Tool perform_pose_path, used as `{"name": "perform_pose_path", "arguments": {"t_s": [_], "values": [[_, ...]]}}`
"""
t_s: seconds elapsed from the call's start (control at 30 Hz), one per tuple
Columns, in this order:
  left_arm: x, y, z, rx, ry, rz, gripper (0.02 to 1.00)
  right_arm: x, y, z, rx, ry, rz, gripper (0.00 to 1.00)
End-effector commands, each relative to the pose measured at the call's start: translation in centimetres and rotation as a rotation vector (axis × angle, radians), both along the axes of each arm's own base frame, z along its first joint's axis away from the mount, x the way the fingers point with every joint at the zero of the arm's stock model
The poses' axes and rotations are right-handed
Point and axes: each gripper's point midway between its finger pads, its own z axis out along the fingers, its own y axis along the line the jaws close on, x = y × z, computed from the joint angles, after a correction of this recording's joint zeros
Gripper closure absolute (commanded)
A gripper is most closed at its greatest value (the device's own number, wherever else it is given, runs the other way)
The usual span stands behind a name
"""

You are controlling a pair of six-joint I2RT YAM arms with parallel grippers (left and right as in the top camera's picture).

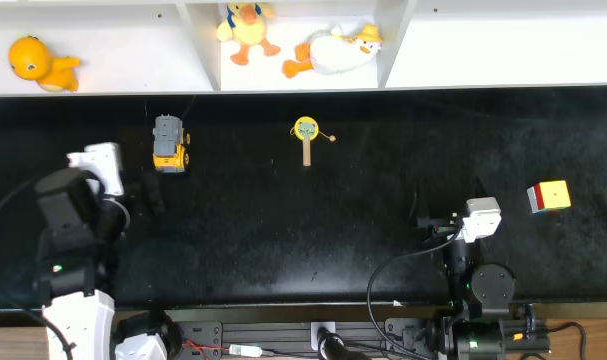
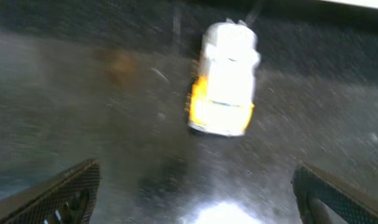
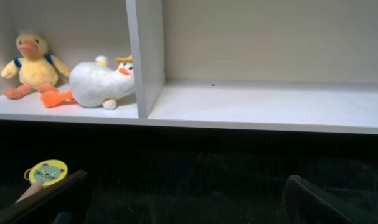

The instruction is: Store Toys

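Observation:
A grey and yellow toy truck stands on the black table at the left; it also lies ahead of my left gripper as the truck. That gripper is open, its fingers wide apart and short of the truck. A green rattle on a stick lies mid-table, also seen as the rattle. A coloured cube sits at the right. My right gripper is open and holds nothing, raised near the table's front at the right.
A white shelf runs along the back. Its left bay holds an orange duck. The middle bay holds a yellow plush duck and a white plush goose. The right bay has free room.

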Motion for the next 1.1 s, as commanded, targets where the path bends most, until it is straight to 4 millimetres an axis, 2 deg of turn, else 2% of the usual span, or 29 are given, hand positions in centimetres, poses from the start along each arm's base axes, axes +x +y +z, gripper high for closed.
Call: {"name": "perform_pose_path", "arguments": {"t_s": [0.03,0.17,0.47,0.83,1.1], "values": [[0.1,-1.1,-0.4,-0.052,0.009,0.021,0.020,0.0,0.1,-0.3,0.011,-0.002,0.005,0.005],[0.2,-1.9,-1.0,-0.061,0.034,-0.008,0.020,0.0,0.1,-0.3,0.011,-0.002,0.005,0.005],[1.2,-1.7,-2.9,-0.067,0.093,-0.008,0.020,0.0,0.1,-0.3,0.011,-0.002,0.005,0.005],[3.0,-1.3,-2.6,-0.051,0.060,-0.010,0.020,0.0,0.1,-0.3,0.011,-0.002,0.005,0.005],[4.3,-2.5,-4.1,-0.047,0.118,-0.094,0.020,0.0,0.1,-0.3,0.011,-0.002,0.005,0.005]]}}
